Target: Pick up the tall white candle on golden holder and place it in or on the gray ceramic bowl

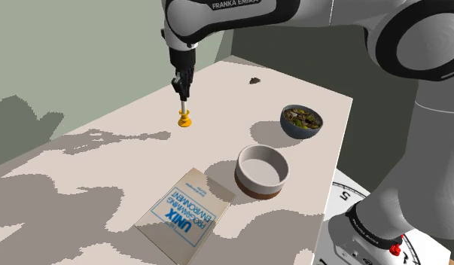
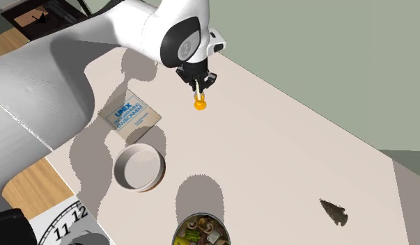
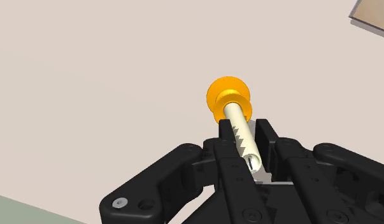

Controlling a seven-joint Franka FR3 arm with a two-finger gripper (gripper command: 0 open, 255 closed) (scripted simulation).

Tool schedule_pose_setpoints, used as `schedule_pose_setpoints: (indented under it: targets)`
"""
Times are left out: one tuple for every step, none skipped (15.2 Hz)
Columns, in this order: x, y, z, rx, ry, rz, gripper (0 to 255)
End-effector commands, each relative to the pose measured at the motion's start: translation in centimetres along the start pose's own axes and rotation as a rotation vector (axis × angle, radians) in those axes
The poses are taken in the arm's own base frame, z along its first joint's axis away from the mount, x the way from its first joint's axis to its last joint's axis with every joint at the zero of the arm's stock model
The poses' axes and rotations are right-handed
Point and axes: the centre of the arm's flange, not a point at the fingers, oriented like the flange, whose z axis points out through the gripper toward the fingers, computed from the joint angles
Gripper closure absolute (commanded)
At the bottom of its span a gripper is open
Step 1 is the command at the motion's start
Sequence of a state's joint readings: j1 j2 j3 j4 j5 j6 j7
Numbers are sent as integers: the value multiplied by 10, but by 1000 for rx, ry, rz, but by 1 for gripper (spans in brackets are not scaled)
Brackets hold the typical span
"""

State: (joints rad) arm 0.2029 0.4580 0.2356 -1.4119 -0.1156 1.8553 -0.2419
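Nearer the stand than the book [image 1: 184, 214] lies an empty pale bowl [image 1: 262, 170]. Beyond it is the grey bowl [image 1: 302, 120], part-filled with food, which by its colour I take to be the goal. Farthest out, the candle [image 3: 240, 127] stands upright in its golden holder [image 3: 229, 98] on the table [image 1: 127, 150], well apart from both bowls. The gripper [image 3: 246, 127] comes straight down over it, its fingers narrowed onto the white stick near the top, likely so it lifts without tipping.
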Motion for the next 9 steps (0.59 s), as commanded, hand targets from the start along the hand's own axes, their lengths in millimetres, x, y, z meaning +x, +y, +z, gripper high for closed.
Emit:
schedule_pose_setpoints:
  targets:
    - [0, 0, -10, 0, 0, 0, 255]
    - [0, 0, -15, 0, 0, 0, 255]
    - [0, 0, -20, 0, 0, 0, 255]
    - [0, 0, -26, 0, 0, 0, 255]
    - [0, 0, -31, 0, 0, 0, 255]
    - [0, 0, -36, 0, 0, 0, 255]
    - [0, 0, -42, 0, 0, 0, 255]
    - [0, 0, -47, 0, 0, 0, 255]
    - [0, 0, -52, 0, 0, 0, 255]
